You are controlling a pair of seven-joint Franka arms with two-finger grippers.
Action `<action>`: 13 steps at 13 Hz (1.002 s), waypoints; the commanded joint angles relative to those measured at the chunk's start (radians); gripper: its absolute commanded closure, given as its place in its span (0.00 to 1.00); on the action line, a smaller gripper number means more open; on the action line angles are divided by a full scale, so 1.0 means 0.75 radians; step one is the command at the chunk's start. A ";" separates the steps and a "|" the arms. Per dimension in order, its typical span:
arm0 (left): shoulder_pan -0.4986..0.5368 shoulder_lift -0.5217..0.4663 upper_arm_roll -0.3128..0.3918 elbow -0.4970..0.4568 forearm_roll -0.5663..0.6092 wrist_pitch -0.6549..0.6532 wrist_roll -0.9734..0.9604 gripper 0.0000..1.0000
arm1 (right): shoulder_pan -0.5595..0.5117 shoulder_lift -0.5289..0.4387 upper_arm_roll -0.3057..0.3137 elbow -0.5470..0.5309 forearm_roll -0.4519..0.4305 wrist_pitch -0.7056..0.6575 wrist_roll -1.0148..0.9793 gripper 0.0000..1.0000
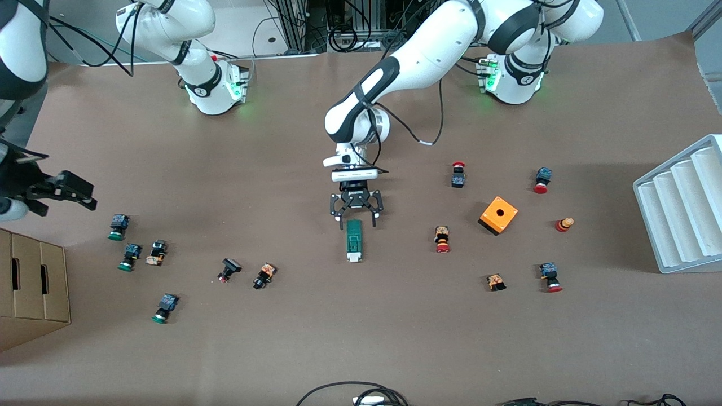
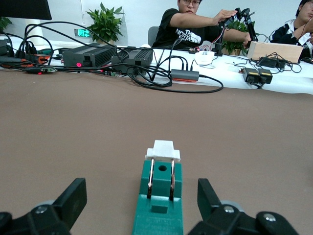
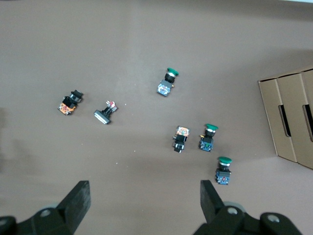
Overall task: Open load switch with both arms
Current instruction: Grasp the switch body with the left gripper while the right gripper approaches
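Note:
The load switch [image 1: 353, 239] is a slim green block lying in the middle of the table, with its white end piece [image 1: 353, 258] toward the front camera. My left gripper [image 1: 357, 215] hangs open just above the switch's green end, one black finger on each side, touching nothing. In the left wrist view the load switch [image 2: 159, 198] lies between the spread fingers [image 2: 73, 196] of the left gripper [image 2: 141, 190], its white end [image 2: 163, 150] pointing away. My right gripper [image 1: 78, 193] is up in the air at the right arm's end of the table, open and empty [image 3: 144, 192].
Green-capped push-buttons [image 1: 117, 226] [image 3: 211, 137] lie below the right gripper. Red-capped ones [image 1: 458, 173] and an orange cube box [image 1: 498, 215] lie toward the left arm's end. A white ribbed rack [image 1: 682, 208] and a cardboard box [image 1: 31, 287] stand at the table's two ends.

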 commanded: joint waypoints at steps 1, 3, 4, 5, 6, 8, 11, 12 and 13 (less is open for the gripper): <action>-0.019 0.079 0.007 0.092 0.049 -0.031 -0.029 0.00 | 0.041 0.040 0.000 0.019 -0.038 -0.032 -0.010 0.00; -0.021 0.111 0.007 0.127 0.055 -0.033 -0.021 0.00 | 0.096 0.081 0.000 0.023 -0.026 -0.024 0.011 0.00; -0.021 0.120 0.009 0.127 0.085 -0.033 -0.019 0.00 | 0.123 0.103 0.002 0.033 -0.022 -0.020 0.021 0.00; -0.019 0.132 0.009 0.129 0.130 -0.033 -0.029 0.00 | 0.135 0.140 0.002 0.062 0.011 -0.020 0.053 0.00; -0.019 0.142 0.009 0.137 0.133 -0.033 -0.029 0.00 | 0.152 0.183 0.002 0.092 0.064 -0.020 0.096 0.00; -0.019 0.156 0.009 0.148 0.133 -0.047 -0.029 0.00 | 0.209 0.273 0.002 0.176 0.119 -0.018 0.219 0.00; -0.019 0.181 0.009 0.156 0.133 -0.070 -0.029 0.00 | 0.315 0.391 0.000 0.268 0.179 -0.020 0.527 0.00; -0.021 0.189 0.009 0.158 0.129 -0.074 -0.027 0.00 | 0.352 0.420 0.002 0.277 0.181 -0.020 0.652 0.00; -0.019 0.191 0.009 0.168 0.129 -0.076 -0.023 0.00 | 0.401 0.453 0.000 0.293 0.185 -0.016 0.787 0.00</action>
